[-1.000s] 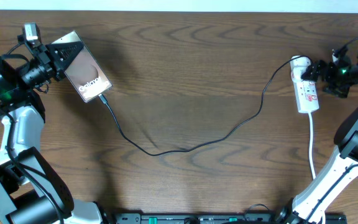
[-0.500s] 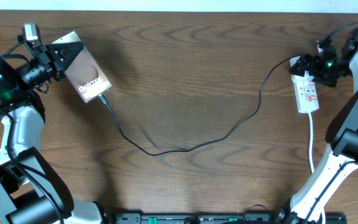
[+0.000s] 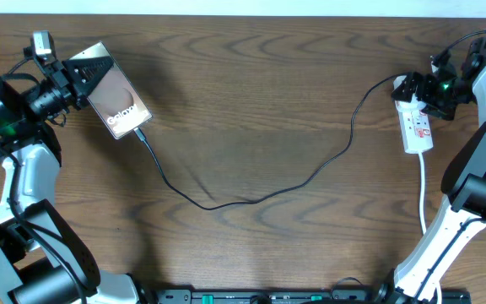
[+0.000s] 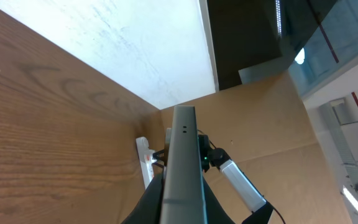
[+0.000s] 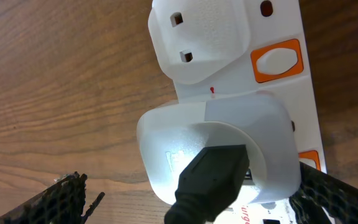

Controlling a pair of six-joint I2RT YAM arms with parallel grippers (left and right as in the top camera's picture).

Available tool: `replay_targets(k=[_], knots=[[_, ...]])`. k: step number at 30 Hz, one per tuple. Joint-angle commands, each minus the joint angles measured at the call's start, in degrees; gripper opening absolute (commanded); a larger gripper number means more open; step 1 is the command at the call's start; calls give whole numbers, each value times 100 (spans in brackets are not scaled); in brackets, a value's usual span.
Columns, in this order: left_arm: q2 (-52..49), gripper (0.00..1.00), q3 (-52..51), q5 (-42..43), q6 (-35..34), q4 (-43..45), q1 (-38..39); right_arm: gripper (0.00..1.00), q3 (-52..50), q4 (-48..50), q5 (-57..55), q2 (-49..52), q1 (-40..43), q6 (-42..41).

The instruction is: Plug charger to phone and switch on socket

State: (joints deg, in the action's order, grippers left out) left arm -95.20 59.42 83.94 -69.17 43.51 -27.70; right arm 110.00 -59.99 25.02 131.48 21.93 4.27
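The phone point(image 3: 121, 105) lies tilted at the upper left with its bronze face up. My left gripper point(image 3: 83, 74) is shut on its upper end; in the left wrist view I see the phone's thin edge point(image 4: 182, 143) between the fingers point(image 4: 182, 186). The charger point(image 3: 226, 205) is a thin black cable. Its tip point(image 3: 141, 133) sits in the phone's lower end. Its other end enters a white adapter point(image 5: 216, 149) on the socket point(image 3: 418, 135). My right gripper point(image 3: 430, 91) is open over the socket's top end, its fingers point(image 5: 191, 196) either side of the adapter and apart from it. An orange switch point(image 5: 277, 60) shows beside it.
The socket's white cord point(image 3: 423, 198) runs down toward the front edge at the right. The black cable sags across the middle of the wooden table point(image 3: 251, 93). The socket point(image 4: 145, 162) and right arm point(image 4: 241, 183) also show far off in the left wrist view.
My right gripper shifted slightly left from just right of the socket's top end to over it, then barely moved. The cable near the socket shifted slightly. The left arm and phone stayed still.
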Motion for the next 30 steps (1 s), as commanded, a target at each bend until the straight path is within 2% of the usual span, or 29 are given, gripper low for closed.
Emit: replay_targets(k=[1, 10, 21, 25, 30], knots=[[81, 8, 26, 94, 15, 33, -13, 99, 72, -11, 81, 87, -61, -149], [81, 7, 26, 94, 15, 33, -13, 96, -52, 9, 87, 87, -63, -214], [81, 7, 26, 92, 15, 33, -13, 94, -767, 249, 278, 87, -68, -256], [81, 7, 26, 94, 15, 33, -13, 98, -754, 203, 125, 61, -42, -350], [81, 7, 26, 94, 15, 33, -13, 99, -597, 4, -404, 31, 59, -557]])
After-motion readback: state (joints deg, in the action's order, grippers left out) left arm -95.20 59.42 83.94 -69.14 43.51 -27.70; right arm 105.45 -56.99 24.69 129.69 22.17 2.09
